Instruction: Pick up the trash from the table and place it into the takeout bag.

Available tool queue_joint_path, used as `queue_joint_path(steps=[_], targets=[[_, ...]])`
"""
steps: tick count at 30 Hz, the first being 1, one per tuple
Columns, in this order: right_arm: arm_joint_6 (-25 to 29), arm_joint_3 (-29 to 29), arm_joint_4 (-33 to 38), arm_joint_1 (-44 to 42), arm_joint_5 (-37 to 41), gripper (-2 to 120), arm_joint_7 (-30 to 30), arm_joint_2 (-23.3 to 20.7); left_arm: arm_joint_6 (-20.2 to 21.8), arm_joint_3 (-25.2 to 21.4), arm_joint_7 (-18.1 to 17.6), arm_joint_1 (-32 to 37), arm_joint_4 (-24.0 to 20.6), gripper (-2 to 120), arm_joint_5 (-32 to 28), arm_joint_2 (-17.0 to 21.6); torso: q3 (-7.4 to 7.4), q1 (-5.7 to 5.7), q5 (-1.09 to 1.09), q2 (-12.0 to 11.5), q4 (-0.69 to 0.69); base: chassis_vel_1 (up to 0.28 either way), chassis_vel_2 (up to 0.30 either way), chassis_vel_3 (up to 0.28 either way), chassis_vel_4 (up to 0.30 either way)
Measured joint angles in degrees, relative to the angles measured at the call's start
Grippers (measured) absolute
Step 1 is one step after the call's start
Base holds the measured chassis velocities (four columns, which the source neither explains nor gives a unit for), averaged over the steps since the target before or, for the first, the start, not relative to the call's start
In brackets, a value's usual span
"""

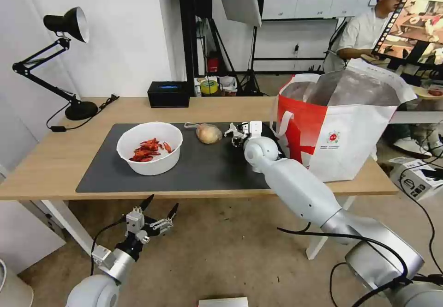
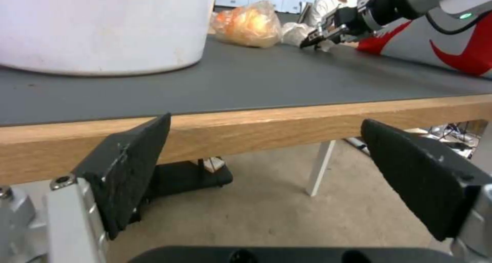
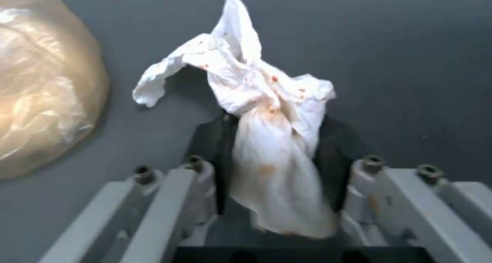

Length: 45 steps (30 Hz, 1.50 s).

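The crumpled white tissue [image 3: 266, 113], speckled with reddish stains, lies between the two black fingers [image 3: 213, 155] of the right gripper [image 1: 236, 137], which are closing on its lower half while its loose ends stick out past the fingertips above the dark grey mat [image 1: 198, 168]. It sits just beside the knotted clear bag [image 1: 208, 133] with its yellowish lump, on the side toward the takeout bag [image 1: 341, 131]. The takeout bag stands upright and open at the mat's far-right edge on the desk [image 1: 50, 159], its foil lining showing. On the other side of the knotted bag, close beside it, rests the white bowl [image 1: 150, 147] of red crayfish shells. The left gripper [image 1: 159, 207] hangs below the desk's front edge, beneath the bowl, its fingers [image 2: 128, 170] spread wide and holding nothing.
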Motion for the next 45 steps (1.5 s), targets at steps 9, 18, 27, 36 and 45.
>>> queue_joint_path(steps=[9, 18, 27, 36, 45], targets=[[1.39, -0.13, 2.88, -0.94, 0.32, 0, -1.92, -1.22, -0.25, 0.0, -0.12, 0.21, 0.14, 100, 0.23, -0.35, 0.0, 0.0, 0.0, 0.0, 0.0, 0.0, 0.0, 0.0, 0.0], [3.04, 1.2, 17.63, -5.31, 1.77, 0, -3.66, -6.31, -0.52, -0.57, -0.3, 0.85, -0.87, 100, 0.29, -0.41, 0.0, 0.0, 0.0, 0.0, -0.01, 0.0, 0.0, 0.0, 0.0], [3.75, 7.13, 36.42, -14.66, 1.45, 0, -2.45, -10.76, -0.52, -0.43, -0.5, 1.66, -2.08, 100, 0.87, -1.13, -0.01, 0.0, 0.01, 0.0, 0.0, 0.0, 0.0, 0.0, 0.0], [6.46, 16.41, 48.6, -19.48, 1.56, 0, -3.34, -18.45, -0.38, 0.42, -2.0, 1.86, -2.78, 100, 2.04, -1.56, -0.01, 0.0, 0.01, 0.0, -0.01, 0.0, 0.0, 0.0, 0.0], [6.74, 29.01, 53.21, -19.53, 7.73, 0, -2.58, -27.13, -0.19, 1.74, -2.2, 1.93, -3.78, 100, 2.94, -2.13, -0.01, 0.01, 0.01, 0.0, -0.01, 0.0, 0.0, 0.0, 0.0]])
